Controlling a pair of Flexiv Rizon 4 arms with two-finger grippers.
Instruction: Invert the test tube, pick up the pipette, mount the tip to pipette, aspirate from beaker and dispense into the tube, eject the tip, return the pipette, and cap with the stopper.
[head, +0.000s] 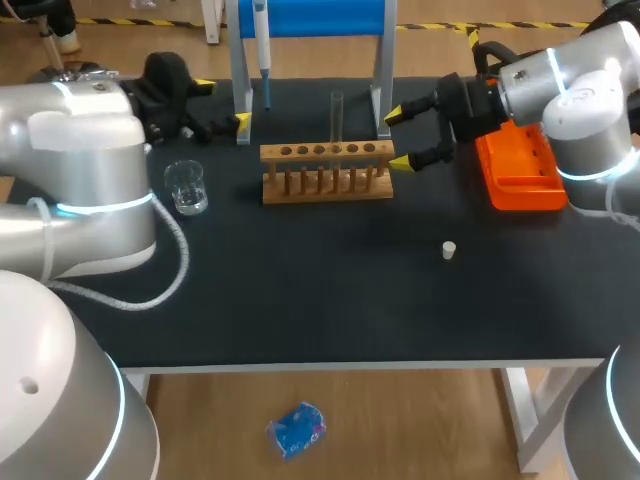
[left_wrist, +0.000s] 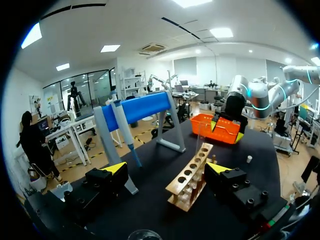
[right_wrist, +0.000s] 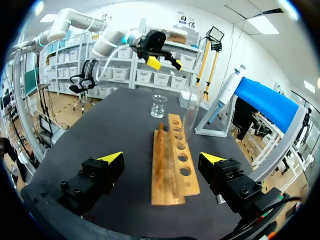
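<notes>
Two stand wide and empty, left end effector (head: 222, 104) and right end effector (head: 396, 139); stopper (head: 449, 250) shows in head view, not right wrist view.

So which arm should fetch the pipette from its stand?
Left, I'd judge: the left pincer is open beside the stand, the pipette hanging just ahead. The right pincer, also open, is at the rack's far end.

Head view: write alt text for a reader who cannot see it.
A clear test tube stands upright in a wooden rack mid-table, the open right gripper at the rack's right end. A beaker sits left of the rack, a white stopper right.
</notes>
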